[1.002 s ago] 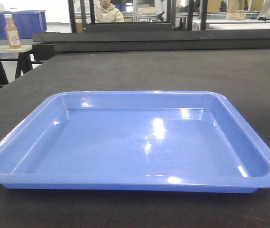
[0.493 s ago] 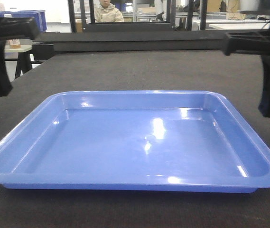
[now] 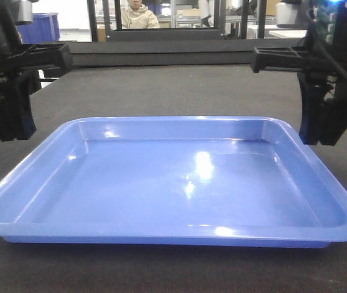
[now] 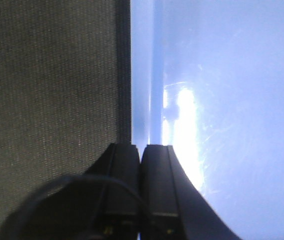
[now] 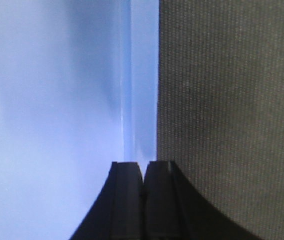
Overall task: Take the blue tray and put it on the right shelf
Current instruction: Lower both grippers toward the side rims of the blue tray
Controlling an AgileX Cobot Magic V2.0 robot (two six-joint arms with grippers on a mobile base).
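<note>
The blue tray (image 3: 173, 183) lies flat on the dark table, light-blue and glossy, and nothing is in it. My left gripper (image 3: 11, 131) hangs over the tray's left rim, my right gripper (image 3: 319, 137) over its right rim. In the left wrist view the left gripper (image 4: 141, 146) has its fingers pressed together, tips over the tray's rim (image 4: 142, 75). In the right wrist view the right gripper (image 5: 143, 163) is also shut, tips over the rim (image 5: 142, 75). Neither holds anything. The right shelf is out of view.
The dark fabric table top (image 3: 173, 91) spreads around the tray. A raised black ledge (image 3: 161, 52) runs along its far edge. A darker blue bin (image 3: 42, 25) stands at the back left. A person (image 3: 138, 15) sits behind a black frame.
Both grippers have come into the front view from the sides and moved inward and down toward the tray's left and right rims. The tray has not moved.
</note>
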